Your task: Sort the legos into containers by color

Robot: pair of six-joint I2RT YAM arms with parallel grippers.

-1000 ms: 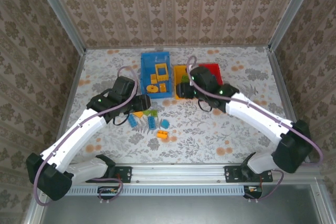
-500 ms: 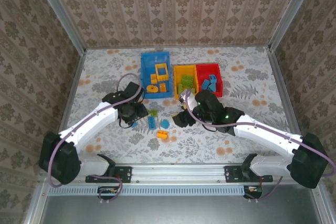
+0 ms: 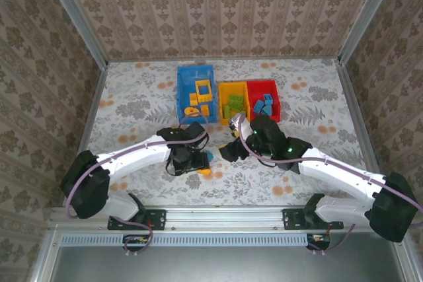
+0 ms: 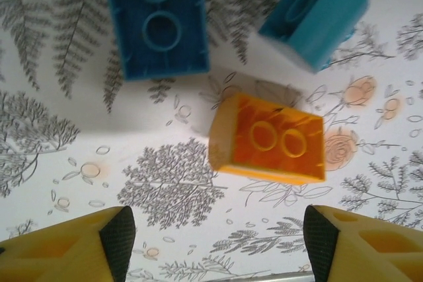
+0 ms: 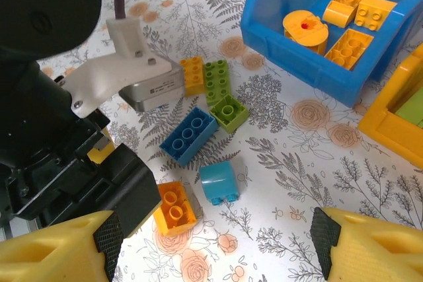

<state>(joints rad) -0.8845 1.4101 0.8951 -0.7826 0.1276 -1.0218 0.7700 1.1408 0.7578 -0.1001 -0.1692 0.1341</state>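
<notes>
Beige damask wallpaper (image 3: 218,11) covers three walls around a floral-printed tabletop (image 3: 132,94), edged by an aluminium frame (image 3: 225,216).

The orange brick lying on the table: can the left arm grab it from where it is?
Probably yes. The left claw hangs open just over the orange brick, nothing between them; the blue brick and turquoise brick lie apart from it.

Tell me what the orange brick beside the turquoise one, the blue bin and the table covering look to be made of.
Orange brick: likely moulded hard plastic, smooth and slightly glossy; crisp round tubes inside, soft sheen.
Blue bin: probably rigid plastic, smooth; uniform colour, thin straight walls.
Table covering: printed sheet, maybe vinyl or paper, fairly matte; flat floral pattern, material unclear.
</notes>
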